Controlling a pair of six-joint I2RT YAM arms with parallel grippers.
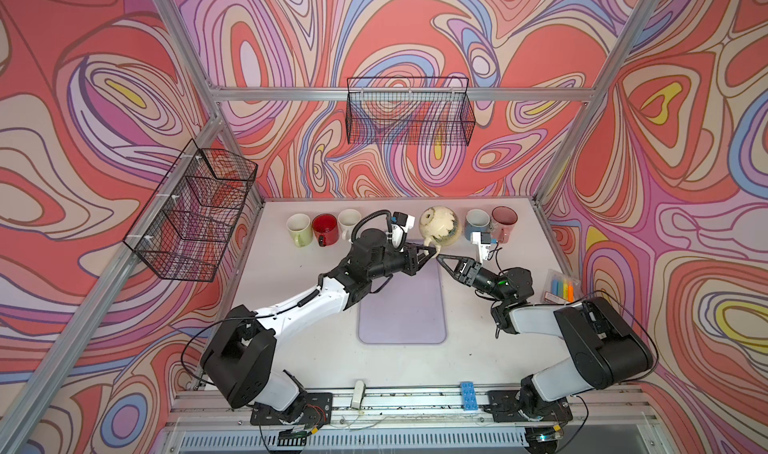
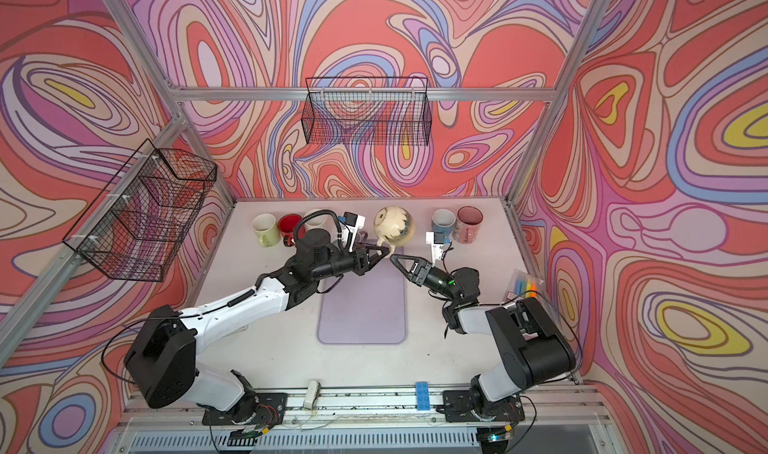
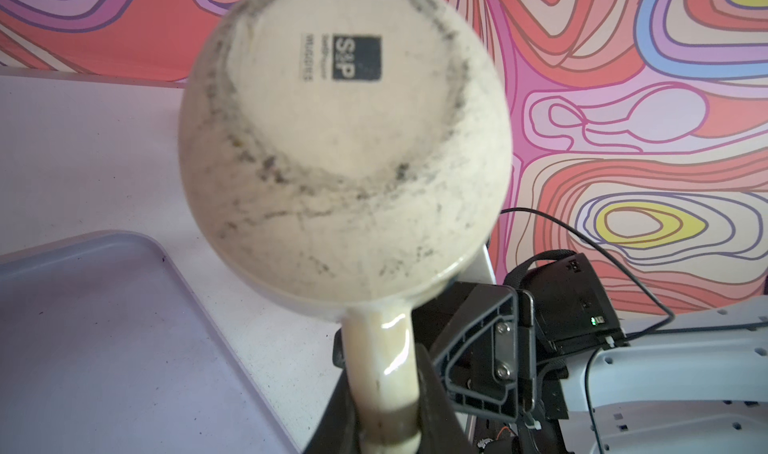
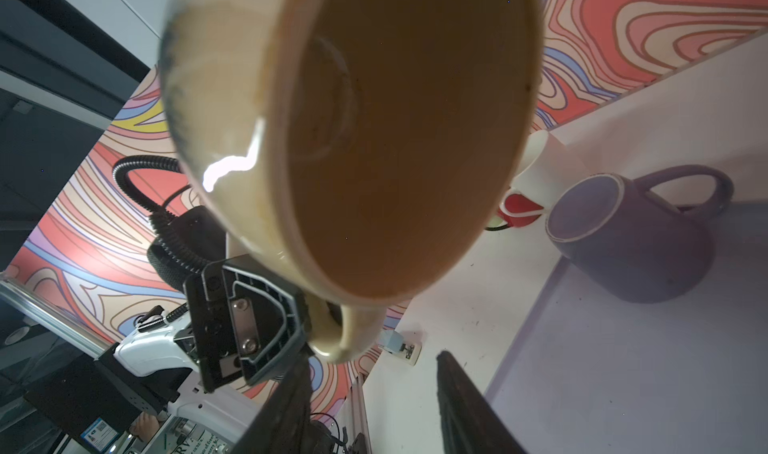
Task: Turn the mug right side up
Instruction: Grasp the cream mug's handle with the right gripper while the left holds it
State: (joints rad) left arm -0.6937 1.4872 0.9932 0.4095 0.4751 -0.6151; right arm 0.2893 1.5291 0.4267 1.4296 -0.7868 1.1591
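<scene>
A round cream mug (image 1: 440,225) (image 2: 394,223) hangs in the air over the far end of the purple mat (image 1: 402,302). My left gripper (image 1: 432,253) (image 3: 382,373) is shut on its handle. The stamped base (image 3: 345,153) faces up and towards the left. The brown inside (image 4: 395,149) faces down towards the right wrist camera, so the mug is tipped mouth-down. My right gripper (image 1: 441,259) (image 4: 374,358) is just below and right of the handle. It is open, and nothing is between its fingers (image 4: 457,389).
Green (image 1: 298,228), red (image 1: 325,228) and white (image 1: 349,219) mugs stand upright at the back left; blue (image 1: 477,220) and pink (image 1: 503,222) ones at the back right. A purple mug (image 4: 631,240) sits base-up on the mat. A marker pack (image 1: 559,290) lies at the right.
</scene>
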